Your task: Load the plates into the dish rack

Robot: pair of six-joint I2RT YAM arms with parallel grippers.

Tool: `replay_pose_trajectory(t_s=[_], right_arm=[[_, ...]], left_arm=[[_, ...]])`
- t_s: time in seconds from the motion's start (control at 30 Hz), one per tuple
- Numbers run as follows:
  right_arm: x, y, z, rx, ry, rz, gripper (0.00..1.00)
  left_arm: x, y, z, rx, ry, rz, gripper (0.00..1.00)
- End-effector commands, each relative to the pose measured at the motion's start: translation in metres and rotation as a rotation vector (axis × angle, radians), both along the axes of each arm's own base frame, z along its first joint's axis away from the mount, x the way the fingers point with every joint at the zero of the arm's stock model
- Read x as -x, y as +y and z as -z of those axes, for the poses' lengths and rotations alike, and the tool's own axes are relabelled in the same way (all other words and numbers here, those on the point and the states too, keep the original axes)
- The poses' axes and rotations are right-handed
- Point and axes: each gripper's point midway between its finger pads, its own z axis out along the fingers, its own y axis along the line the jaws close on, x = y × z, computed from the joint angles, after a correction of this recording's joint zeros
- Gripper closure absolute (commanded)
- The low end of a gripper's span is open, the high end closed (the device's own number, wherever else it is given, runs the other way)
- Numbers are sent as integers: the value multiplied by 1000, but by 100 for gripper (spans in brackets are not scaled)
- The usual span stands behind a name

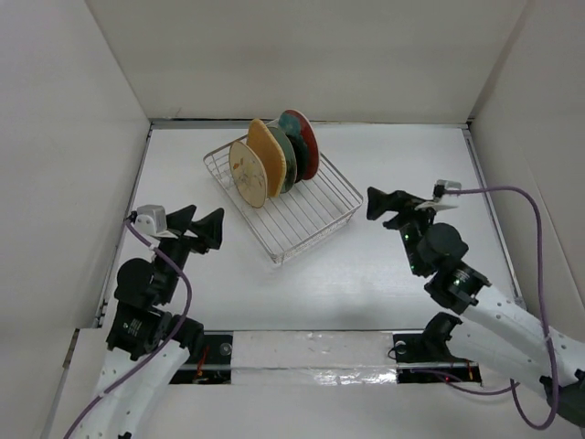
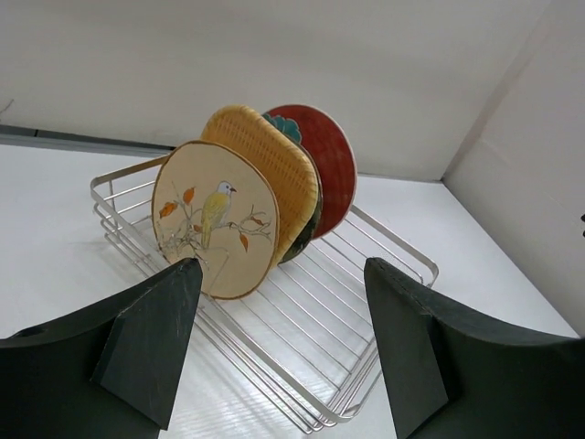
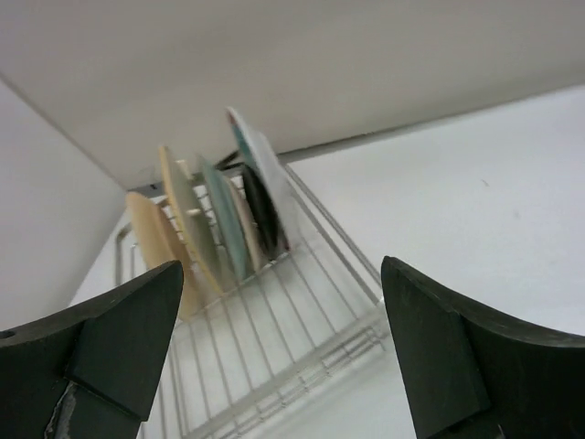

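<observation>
The silver wire dish rack (image 1: 311, 219) stands at the table's middle back. Several plates stand upright in its far half: a cream plate with a bird picture (image 1: 247, 174) in front, then the orange woven plate (image 1: 266, 155), a pale green plate (image 1: 285, 157) and the teal-and-red plate (image 1: 302, 142). In the left wrist view the cream plate (image 2: 215, 219), orange plate (image 2: 274, 165) and red plate (image 2: 324, 160) show. In the right wrist view a black plate (image 3: 263, 215) shows edge-on. My left gripper (image 1: 203, 221) is open and empty, left of the rack. My right gripper (image 1: 384, 203) is open and empty, right of it.
White walls enclose the table on three sides. The rack's near half (image 2: 366, 311) holds no plates. A taped strip (image 1: 311, 352) runs along the near edge between the arm bases. A purple cable (image 1: 521, 197) loops off the right arm.
</observation>
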Motion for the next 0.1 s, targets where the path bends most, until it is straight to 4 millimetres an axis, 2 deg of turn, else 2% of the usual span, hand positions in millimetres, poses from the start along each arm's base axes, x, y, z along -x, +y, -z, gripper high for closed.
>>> replay_pose_trajectory(t_s=[0.0, 0.07], right_arm=[[5, -8, 18, -68, 57, -40, 6], [4, -10, 27, -55, 84, -59, 6]], left_arm=[[-5, -10, -9, 13, -31, 42, 30], [-8, -12, -7, 8, -18, 42, 30]])
